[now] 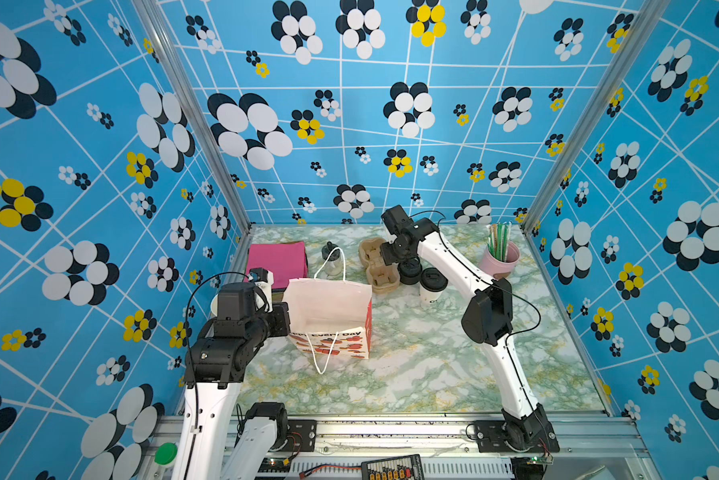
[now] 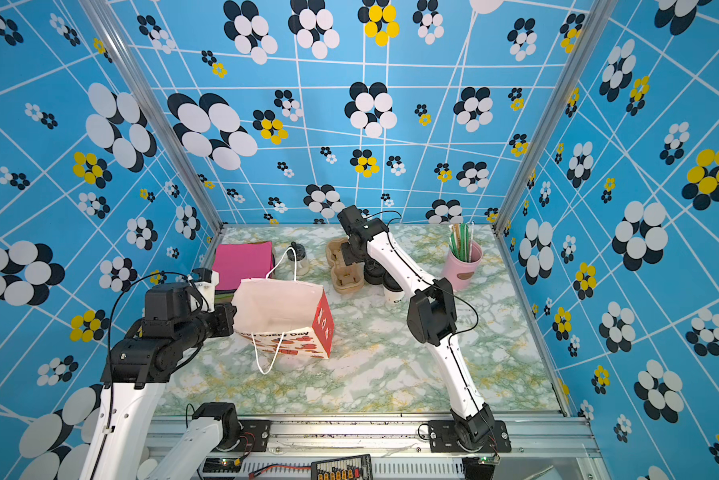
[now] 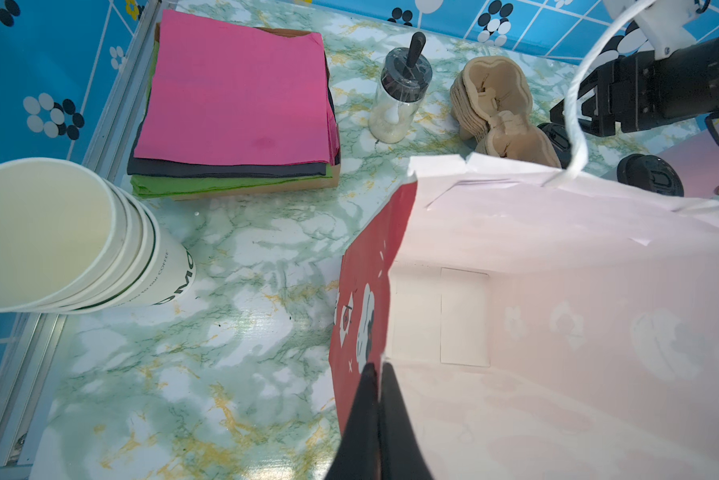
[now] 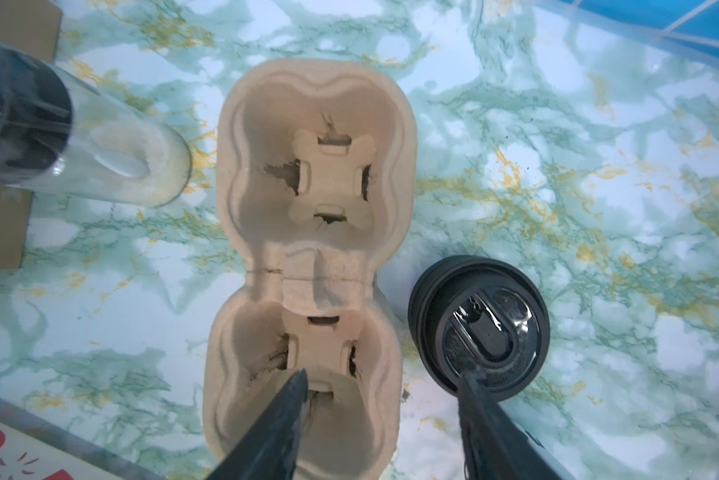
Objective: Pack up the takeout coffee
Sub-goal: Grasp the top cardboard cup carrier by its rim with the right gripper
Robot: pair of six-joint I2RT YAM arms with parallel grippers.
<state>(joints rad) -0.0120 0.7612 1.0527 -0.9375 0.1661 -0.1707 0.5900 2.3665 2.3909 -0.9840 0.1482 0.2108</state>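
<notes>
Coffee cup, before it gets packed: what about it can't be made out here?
- Lettering on the coffee cup: too small in both top views, and the right arm covers part.
- Its side: left wrist view, behind the bag; only the lid shows.
- Contents: lid covers them.

Marbled table [image 1: 432,374] carries bag [image 1: 333,343], jar [image 1: 333,262], cups [image 3: 158,270], carriers [image 1: 380,270], lids [image 1: 409,270], takeout coffee [image 1: 430,291].

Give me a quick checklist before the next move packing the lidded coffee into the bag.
1. The white-and-red paper bag stands open: ok.
2. The left claw pinches its rim: ok.
3. The white paper takeout coffee cup with black lid is upright: ok.
4. The right claw is open: ok.
5. It is over the coffee: not ok; it hangs over the brown pulp carrier stack and black lid stack.
</notes>
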